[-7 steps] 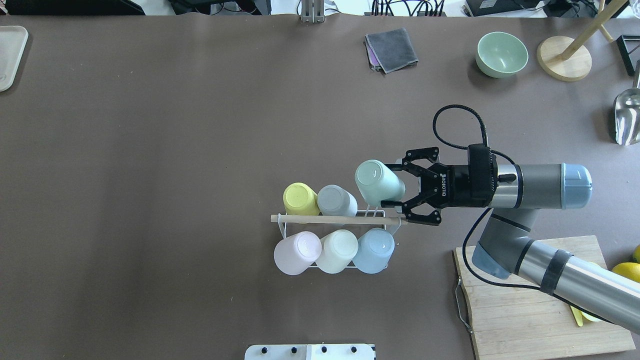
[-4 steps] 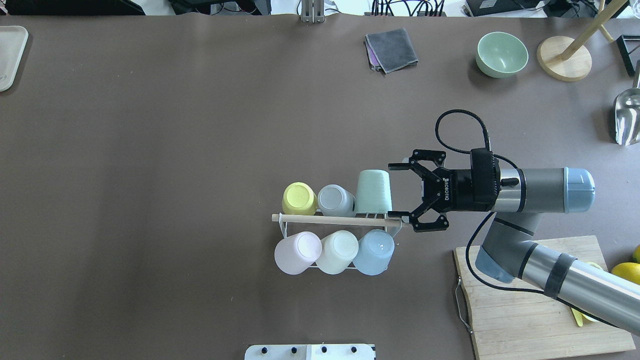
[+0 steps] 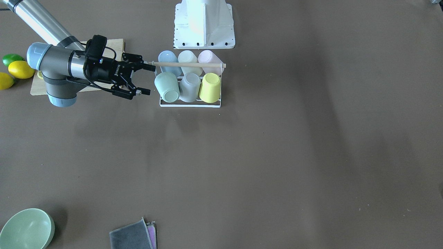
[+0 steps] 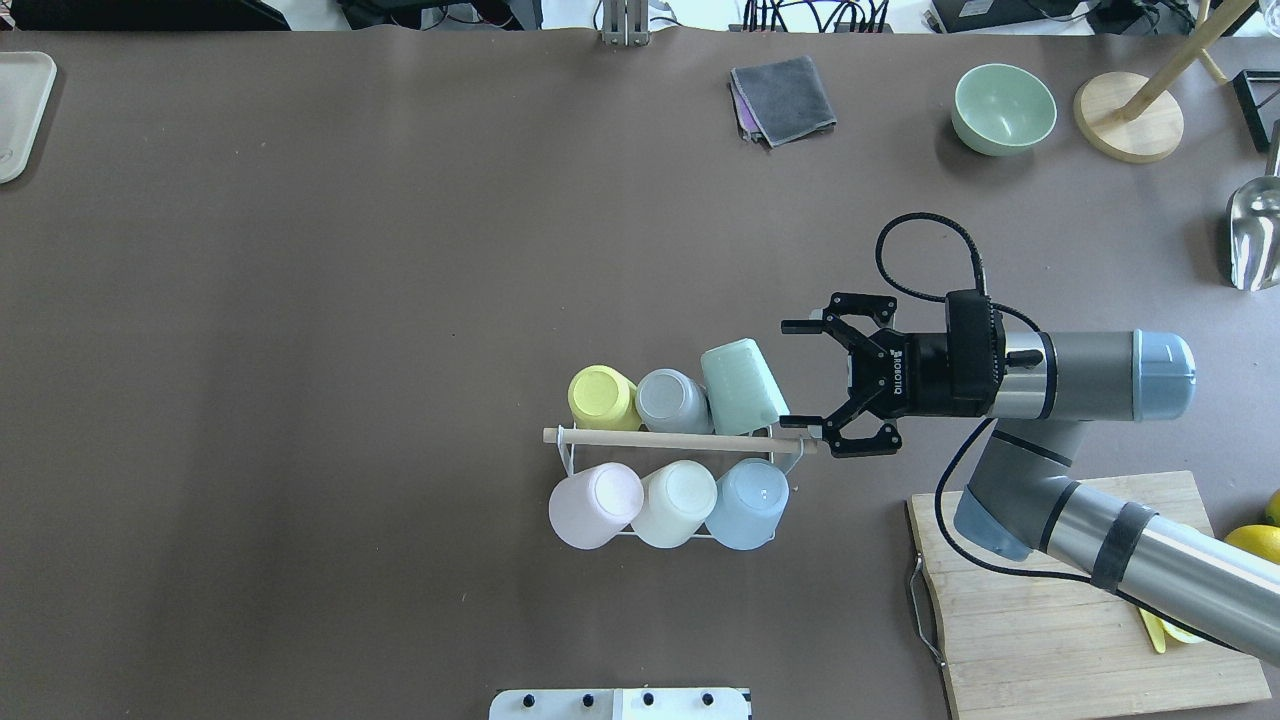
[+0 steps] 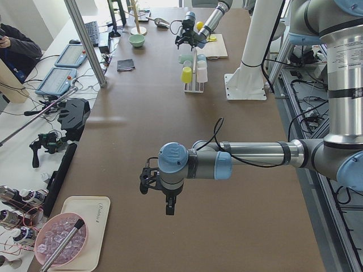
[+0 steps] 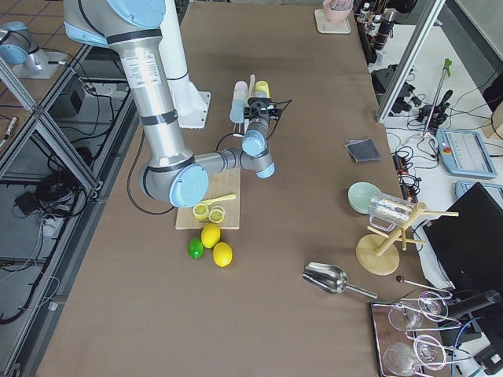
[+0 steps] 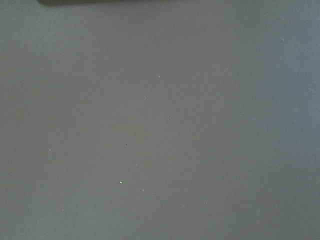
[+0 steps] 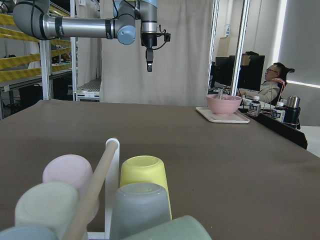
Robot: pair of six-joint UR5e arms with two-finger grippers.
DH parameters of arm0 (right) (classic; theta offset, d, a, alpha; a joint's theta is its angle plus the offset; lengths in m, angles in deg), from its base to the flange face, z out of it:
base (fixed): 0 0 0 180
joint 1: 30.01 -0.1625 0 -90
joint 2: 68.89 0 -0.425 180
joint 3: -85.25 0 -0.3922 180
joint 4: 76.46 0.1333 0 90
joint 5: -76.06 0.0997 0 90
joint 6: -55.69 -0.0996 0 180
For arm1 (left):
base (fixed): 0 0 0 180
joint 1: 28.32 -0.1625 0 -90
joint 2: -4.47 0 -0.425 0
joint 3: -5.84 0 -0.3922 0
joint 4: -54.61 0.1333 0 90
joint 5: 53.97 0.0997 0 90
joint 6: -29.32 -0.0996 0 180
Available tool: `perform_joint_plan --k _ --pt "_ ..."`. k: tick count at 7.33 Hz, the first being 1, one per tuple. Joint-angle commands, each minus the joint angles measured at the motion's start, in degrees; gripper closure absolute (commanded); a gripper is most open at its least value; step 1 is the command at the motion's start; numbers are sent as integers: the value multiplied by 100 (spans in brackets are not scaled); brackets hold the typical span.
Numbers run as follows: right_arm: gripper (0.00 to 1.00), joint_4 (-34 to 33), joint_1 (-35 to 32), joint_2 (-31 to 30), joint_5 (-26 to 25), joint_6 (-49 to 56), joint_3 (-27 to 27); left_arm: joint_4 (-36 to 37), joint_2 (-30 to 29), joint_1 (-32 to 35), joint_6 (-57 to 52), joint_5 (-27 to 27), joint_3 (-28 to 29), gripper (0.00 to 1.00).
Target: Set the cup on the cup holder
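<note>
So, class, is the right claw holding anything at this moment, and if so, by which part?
Nothing is held. The right claw stands open beside the mint cup, which sits on the cup holder.

The bench [image 4: 300,300] is viewed from overhead at one long side, and steeply downward from the opposite side. It is viewed lengthwise from each end. The cup holder [image 4: 672,440] is shared by these four views and is shown close up by the right wrist view. Only bare bench is shown by the left wrist view.
</note>
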Motion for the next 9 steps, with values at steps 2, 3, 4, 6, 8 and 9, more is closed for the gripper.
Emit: perform_joint_plan --k 2,3,4,6,8,9 --pt "0 -302 -526 -177 665 -217 -43 -77 -9 0 0 0 55 1" --pt "0 -600 -868 -238 1113 -244 -43 -77 -9 0 9 0 56 1" --pt "0 -977 -1159 -369 1483 -245 -52 -77 -9 -9 0 0 56 1" --pt "0 -2056 -1792 -546 2257 -175 -43 -77 -9 0 0 0 56 1" --pt "0 -3190 -2285 -757 2321 -148 -52 -303 0 -9 -61 0 55 1" --pt "0 -3631 -2452 -827 2313 -139 -43 -392 0 -9 -53 0 56 1"
